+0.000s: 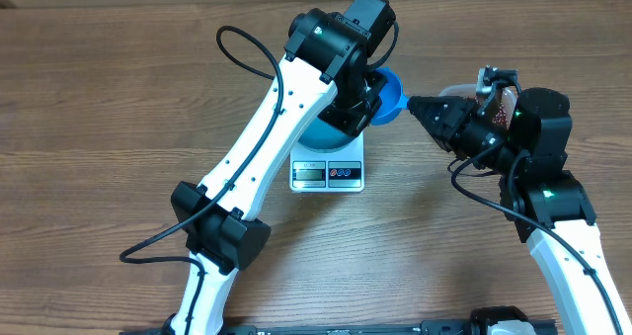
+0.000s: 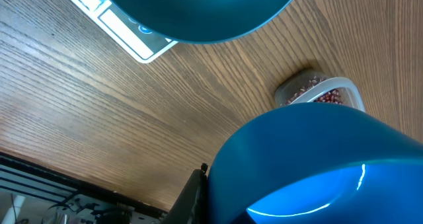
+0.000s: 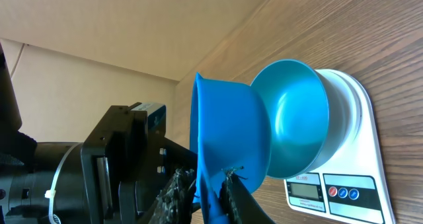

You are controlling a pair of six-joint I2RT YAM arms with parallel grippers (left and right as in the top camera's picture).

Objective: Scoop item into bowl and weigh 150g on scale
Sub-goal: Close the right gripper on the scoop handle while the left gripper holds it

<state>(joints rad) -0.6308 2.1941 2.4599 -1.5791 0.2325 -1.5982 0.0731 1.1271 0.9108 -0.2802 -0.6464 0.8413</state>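
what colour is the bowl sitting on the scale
Teal-blue: the bowl shows best in the right wrist view.

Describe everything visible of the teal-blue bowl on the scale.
The round, deep teal-blue bowl looks like smooth, glossy plastic, unmarked. It sits upright on the flat white square digital scale, leaving the display and buttons uncovered. Its inside, seen from the right wrist, looks empty: no beans. From overhead the left arm hides most of it. The small blue scoop hangs close beside its rim; whether they touch cannot be told.
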